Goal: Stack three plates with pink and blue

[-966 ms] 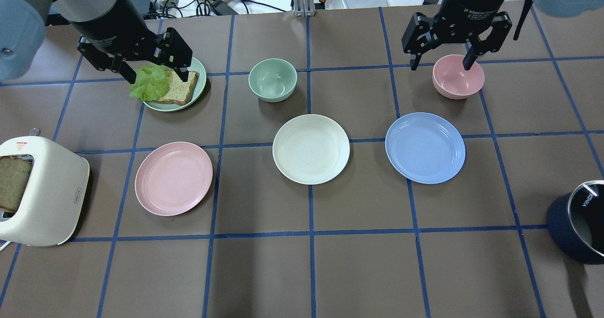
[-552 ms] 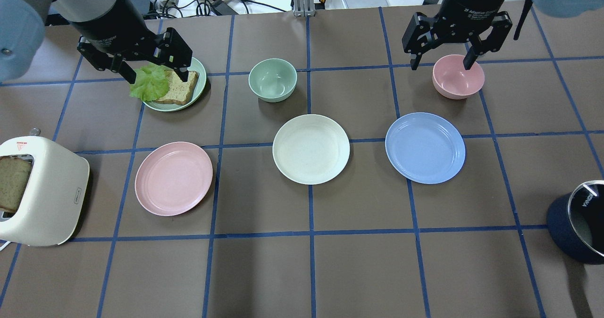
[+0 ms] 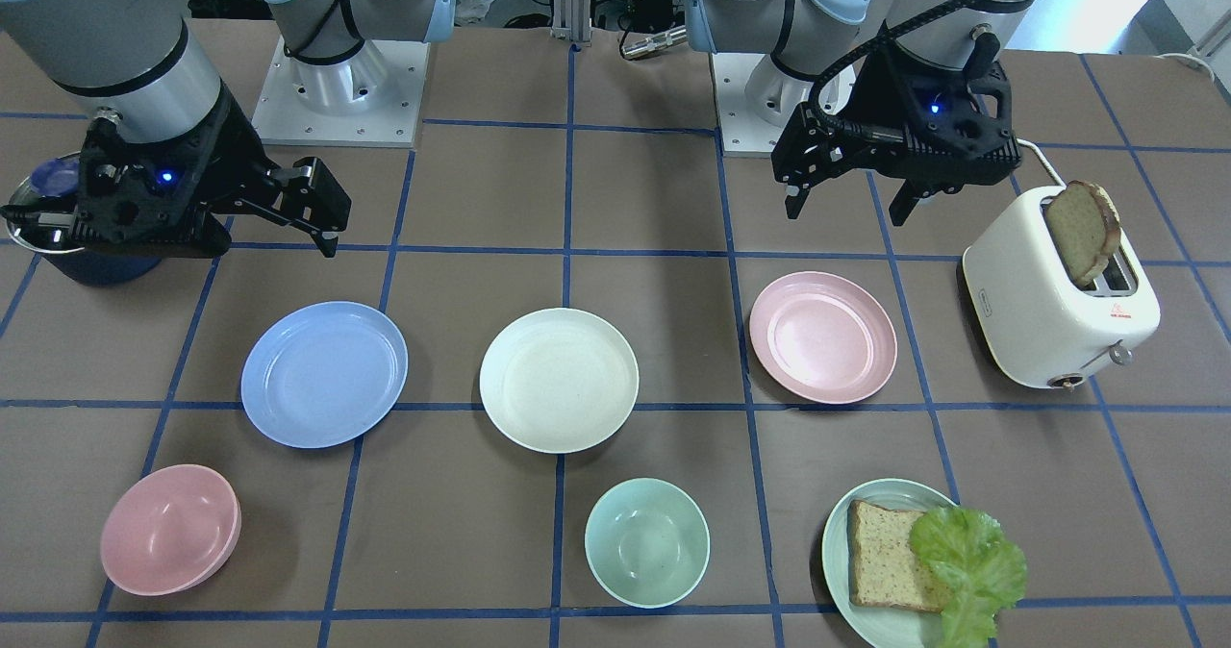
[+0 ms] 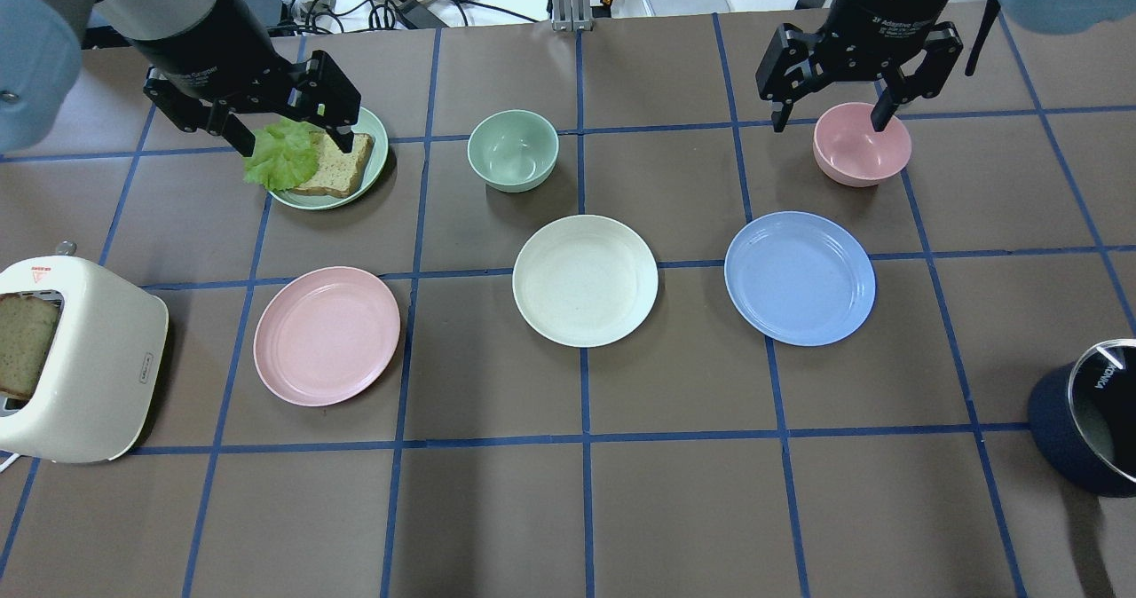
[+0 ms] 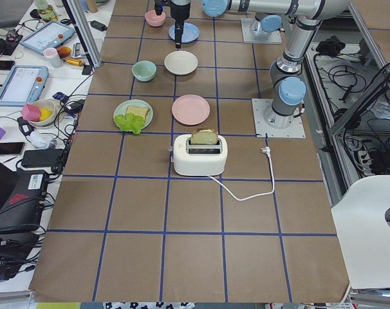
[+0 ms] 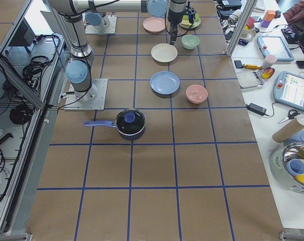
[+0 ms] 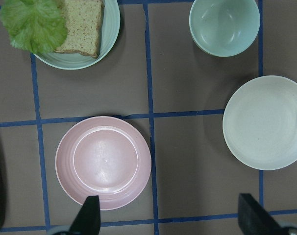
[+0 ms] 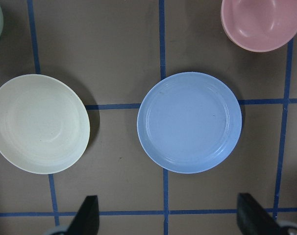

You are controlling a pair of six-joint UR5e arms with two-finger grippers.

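The brown table (image 4: 674,509) is gridded with blue tape. The cream plate (image 4: 585,280) lies mid-table, with the pink plate (image 4: 327,335) apart on its left and the blue plate (image 4: 800,278) apart on its right. All lie flat, unstacked. They look light, stiff and matte, so the raised rim is the likely hold. The left gripper (image 4: 295,147) and right gripper (image 4: 829,126) hang high either side, jaws spread wide, empty. The mint bowl (image 4: 513,150), pink bowl (image 4: 861,145), bread plate (image 4: 380,141), toaster (image 4: 80,358) and pot (image 4: 1087,416) ring the cream plate; none lies between plates.
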